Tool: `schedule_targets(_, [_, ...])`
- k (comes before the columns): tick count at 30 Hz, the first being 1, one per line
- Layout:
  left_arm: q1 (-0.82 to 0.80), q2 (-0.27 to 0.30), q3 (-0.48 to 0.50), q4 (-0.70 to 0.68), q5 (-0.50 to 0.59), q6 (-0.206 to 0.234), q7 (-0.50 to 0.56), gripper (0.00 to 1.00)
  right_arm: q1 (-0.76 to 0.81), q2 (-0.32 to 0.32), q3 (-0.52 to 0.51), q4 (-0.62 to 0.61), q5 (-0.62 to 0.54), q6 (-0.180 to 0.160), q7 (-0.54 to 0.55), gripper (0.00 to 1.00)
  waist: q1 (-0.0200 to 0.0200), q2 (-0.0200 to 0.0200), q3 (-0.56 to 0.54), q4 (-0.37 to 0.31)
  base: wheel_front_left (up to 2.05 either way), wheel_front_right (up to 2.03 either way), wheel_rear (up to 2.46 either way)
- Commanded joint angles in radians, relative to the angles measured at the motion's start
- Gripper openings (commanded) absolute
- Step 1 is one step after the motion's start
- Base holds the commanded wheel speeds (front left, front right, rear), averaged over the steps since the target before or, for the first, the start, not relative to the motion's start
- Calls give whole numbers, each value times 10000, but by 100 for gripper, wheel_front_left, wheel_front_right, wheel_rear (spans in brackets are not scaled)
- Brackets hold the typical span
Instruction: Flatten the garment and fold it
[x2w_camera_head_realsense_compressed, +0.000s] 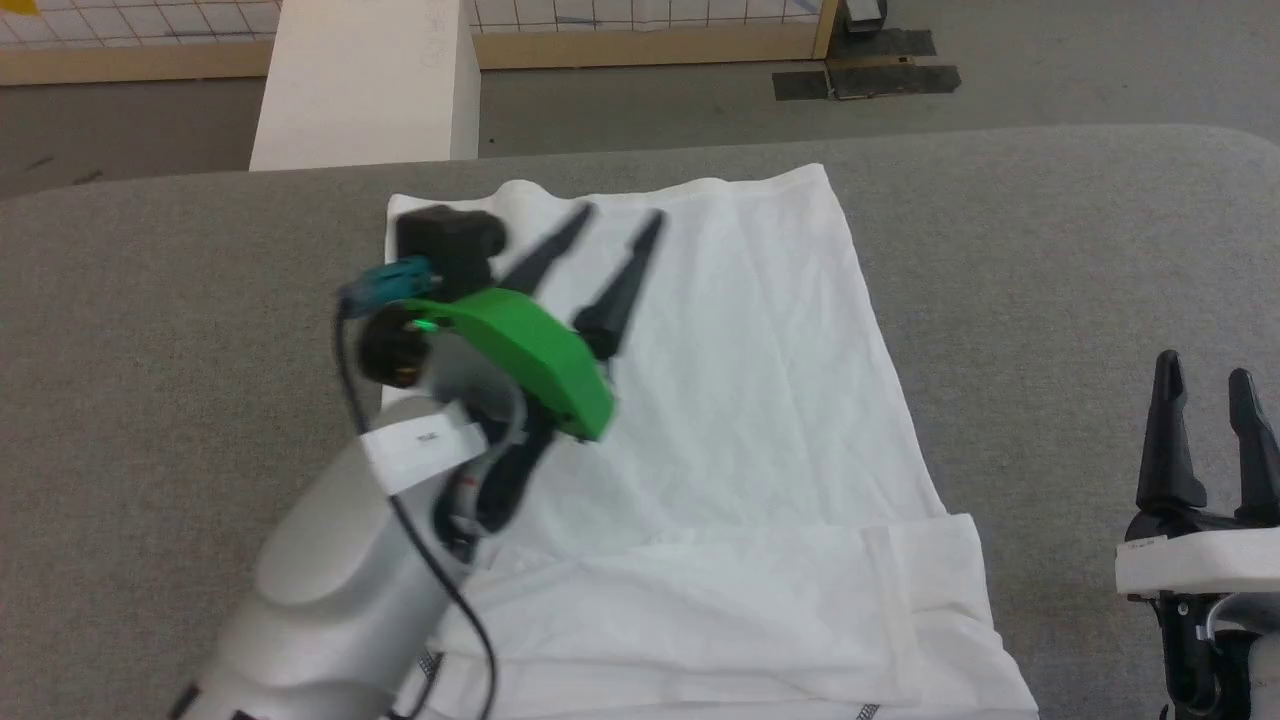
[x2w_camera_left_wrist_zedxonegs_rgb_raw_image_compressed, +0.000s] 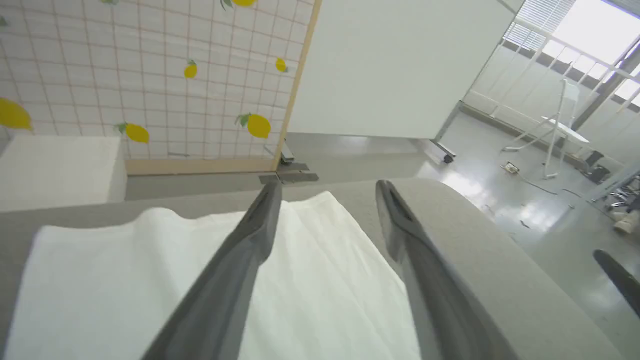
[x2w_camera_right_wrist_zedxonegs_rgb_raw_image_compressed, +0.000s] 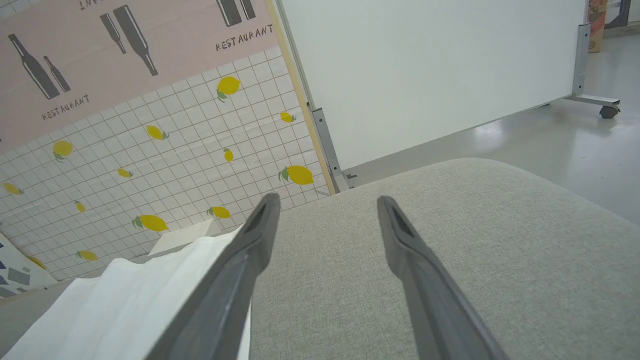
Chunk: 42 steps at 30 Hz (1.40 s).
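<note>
The garment (x2w_camera_head_realsense_compressed: 720, 400) lies across the middle of the head view on the grey upholstered surface (x2w_camera_head_realsense_compressed: 1050, 250). It is narrowed to a long panel, with a layer lapped across it at the bottom of the frame. The left gripper (x2w_camera_head_realsense_compressed: 620, 215) is over its upper left part, jaws spread wide with nothing between them. The right gripper (x2w_camera_head_realsense_compressed: 1203, 370) sits at the lower right over bare upholstery, jaws just as wide and empty.

From where I stand, the danger is that thin cloth. A pinch catching one layer alone would peel the fold apart, and a dragging fingertip would ruck it. Its top edge lies near the surface's far edge, so a push could send it over.

I count one garment, two grippers, and one white box (x2w_camera_head_realsense_compressed: 365, 80) at the upper left.
</note>
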Motion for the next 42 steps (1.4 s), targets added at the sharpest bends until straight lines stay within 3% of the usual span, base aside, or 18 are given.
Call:
schedule_targets(1, [1,609,223,97,698,282,-663,100,-224,3,74,-53,-101,-13,99,100,0,-1,-14,52,0,0,0])
schedule_targets(6, [835,1592,1249,132,1437,977,-2615,100,-509,3,259,-88,-442,-13,844,100,0,-1,176,261,0,0,0])
schedule_targets(11, [1751,1939,2130,-347,1725,1361,-3074,100,-1554,2,381,324,-1264,-13,2728,100,0,-1,628,357,0,0,0])
schedule_targets(15, [2332,1932,2814,-1024,1868,1525,-3121,100,-3306,-168,812,761,-2181,-13,4325,100,0,-1,1235,488,0,0,0])
schedule_targets(24, [2499,1581,3708,-2246,2305,1291,-3128,100,-7801,-912,1465,3244,-3182,-13,8485,100,0,-1,2994,1354,0,0,0])
schedule_targets(28, [2321,1457,3757,-2513,2433,1157,-3129,100,-9317,-1086,1744,3959,-3510,-13,9647,100,0,-1,3700,1753,0,0,0])
schedule_targets(34, [2098,1303,3750,-2586,2567,1043,-3130,100,-10354,-1222,2025,4901,-4005,-13,11176,100,0,-1,4396,2094,0,0,0])
schedule_targets(42, [1885,1191,3871,-2577,2667,899,-3130,100,-10595,-1266,2530,5340,-3953,-13,11872,100,0,-1,4832,2157,0,0,0])
